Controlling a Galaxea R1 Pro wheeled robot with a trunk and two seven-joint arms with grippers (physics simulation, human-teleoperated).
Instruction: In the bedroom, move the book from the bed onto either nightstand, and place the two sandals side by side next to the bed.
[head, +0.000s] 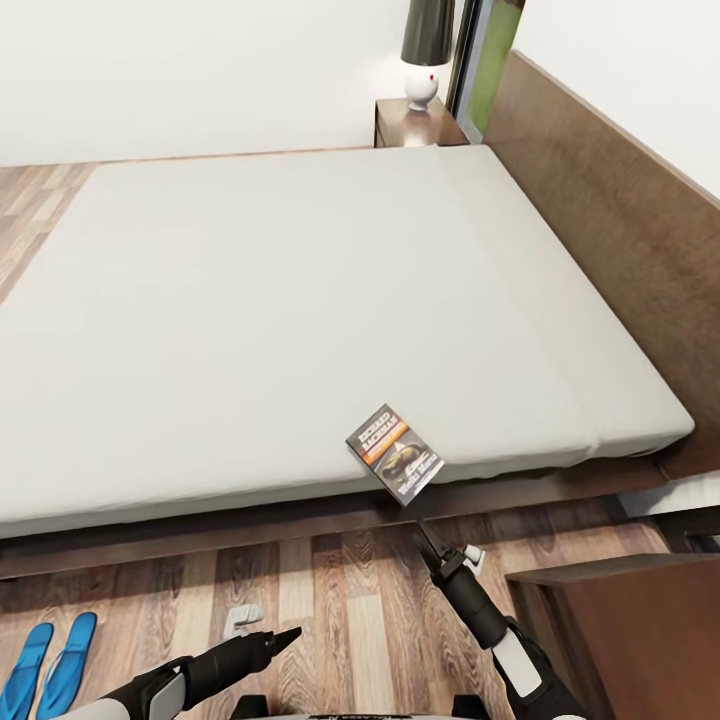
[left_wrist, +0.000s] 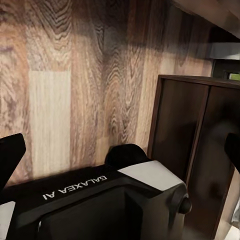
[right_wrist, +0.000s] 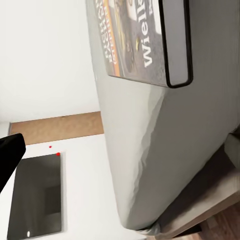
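Observation:
The book (head: 395, 452) lies face up on the near edge of the bed's off-white mattress (head: 280, 300), one corner hanging over the dark frame (head: 300, 520). My right gripper (head: 445, 545) is open just below it, over the floor, pointing up at the book without touching it. In the right wrist view the book (right_wrist: 140, 40) is close, flat on the mattress (right_wrist: 165, 145). Both blue sandals (head: 50, 665) lie side by side on the floor at the lower left. My left gripper (head: 268, 628) hangs open and empty above the planks. A nightstand (head: 415, 125) stands by the far side of the bed.
A second dark nightstand (head: 620, 620) stands right of my right arm, also seen as the cabinet (left_wrist: 195, 150). A lamp (head: 425, 50) sits on the far nightstand. The tall headboard (head: 610, 220) runs along the right. Wood-plank floor (head: 330, 600) lies between me and the bed.

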